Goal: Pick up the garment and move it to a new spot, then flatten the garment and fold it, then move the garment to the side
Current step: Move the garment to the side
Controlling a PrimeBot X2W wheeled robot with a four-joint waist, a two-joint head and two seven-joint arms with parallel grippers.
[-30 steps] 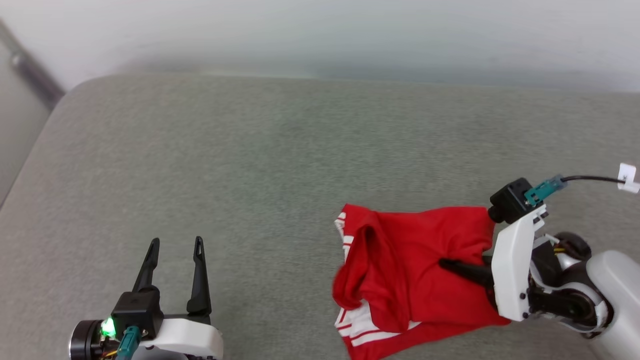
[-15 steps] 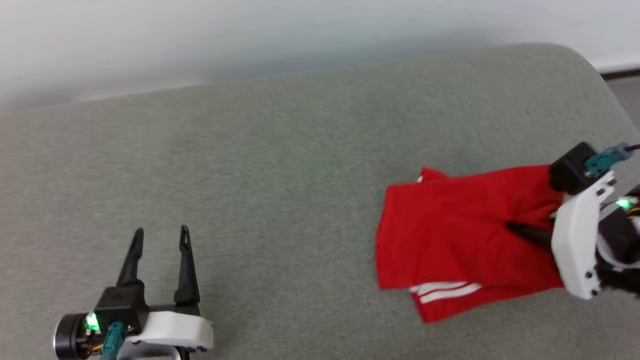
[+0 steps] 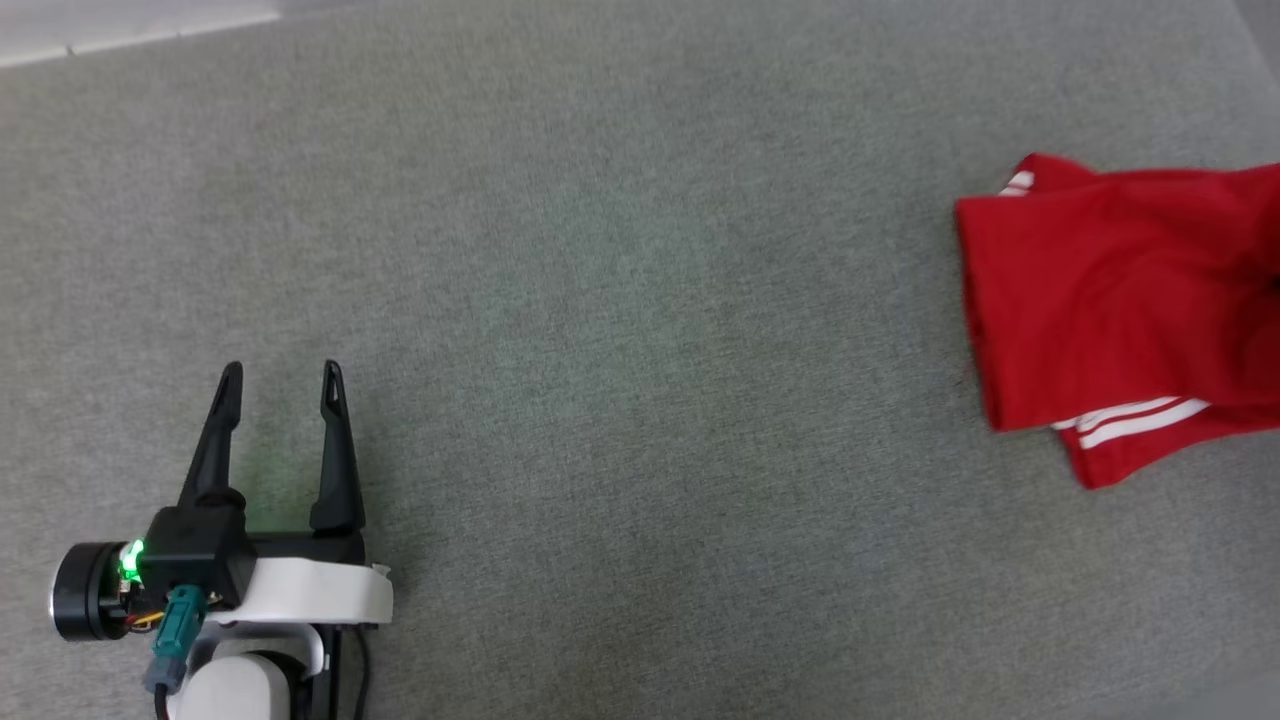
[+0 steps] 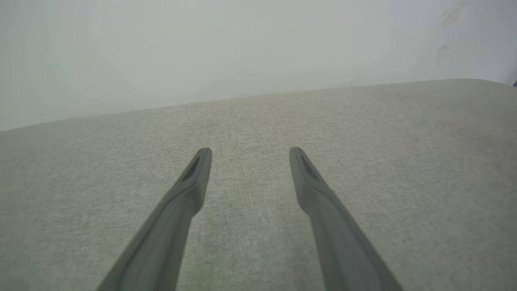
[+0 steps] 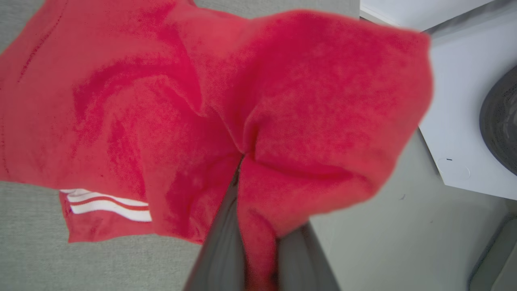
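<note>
The garment [image 3: 1110, 300], red with white stripes at its hem, lies folded on the grey-green cushion at the right edge of the head view, running out of the picture. In the right wrist view a bunch of the garment [image 5: 307, 105] is pinched in my right gripper [image 5: 242, 161], which is shut on the fabric; cloth covers its fingertips, and the rest drapes left with the striped hem [image 5: 109, 204] low. My left gripper [image 3: 281, 368] stands open at the lower left, far from the garment, with nothing between its fingers [image 4: 190, 190] above bare cushion.
The wide grey-green cushion [image 3: 620, 330] spreads between the two grippers. A pale wall strip [image 3: 120, 25] runs along its far left edge. Past the cushion's right end stands a white unit [image 5: 456, 101] with a dark round part [image 5: 501, 121].
The head camera has swung and dipped. The garment has gone rightward away from my left gripper, still held by the right one, and lies flatter. My left gripper stays open.
</note>
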